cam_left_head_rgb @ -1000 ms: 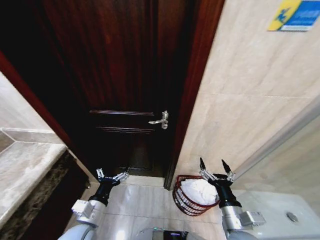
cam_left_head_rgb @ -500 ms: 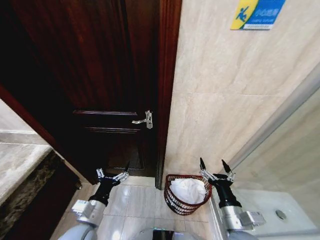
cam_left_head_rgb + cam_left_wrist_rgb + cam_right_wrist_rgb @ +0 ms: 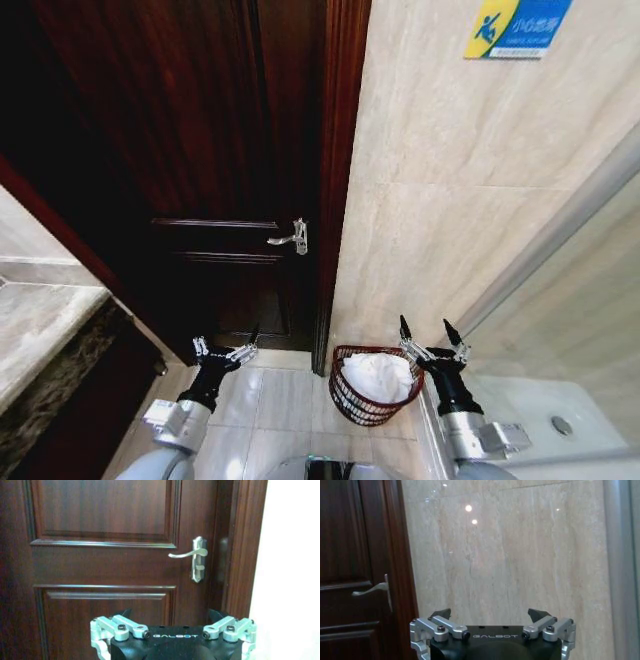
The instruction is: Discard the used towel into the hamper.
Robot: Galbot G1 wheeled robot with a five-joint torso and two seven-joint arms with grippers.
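Head view: hamper (image 3: 372, 392) on the floor against the wall, just right of the door frame, white towel (image 3: 378, 377) already bunched inside; right gripper (image 3: 432, 336) nearer, beside and above the rim, fingers spread wide, empty; left gripper (image 3: 224, 347) well apart to the left, fingers wide, empty. Left wrist view: door handle (image 3: 195, 555) ahead. Right wrist view: tiled wall (image 3: 520, 551) ahead, fingers wide.

blue sign (image 3: 517, 27) cut off — wording unreadable, hamper (image 3: 374, 386) floor hidden

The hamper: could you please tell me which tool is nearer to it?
Right. The right tool hovers at the hamper's right rim; the left tool is off to its left, by the door.
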